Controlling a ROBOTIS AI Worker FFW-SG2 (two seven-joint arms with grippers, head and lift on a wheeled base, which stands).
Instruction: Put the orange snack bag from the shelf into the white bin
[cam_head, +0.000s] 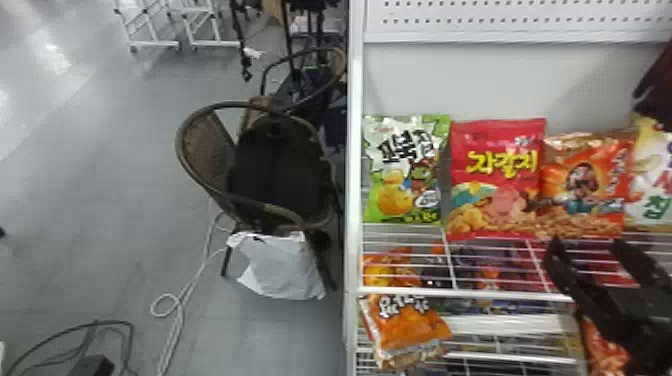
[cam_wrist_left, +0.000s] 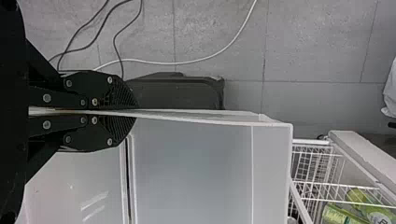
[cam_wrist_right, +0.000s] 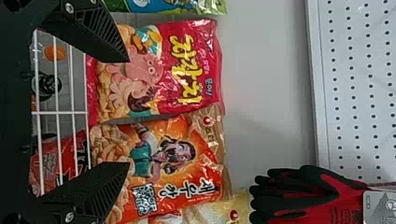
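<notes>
- Left gripper (cam_wrist_left: 136, 112) of mine is closed around the wall of the white bin (cam_wrist_left: 196, 168), one finger on each side.
- Right gripper (cam_head: 587, 246) of mine is before the wire shelf (cam_head: 480, 292), with its fingers wide apart.
- Orange snack bag (cam_head: 582, 182) stands upright on this shelf, beside the red snack bag (cam_head: 495, 175); whether my right gripper touches it, I cannot tell.
- Farther away, a round-backed chair (cam_head: 197, 150) stands on the floor, with a white plastic bag (cam_head: 282, 265) just beside it.
</notes>
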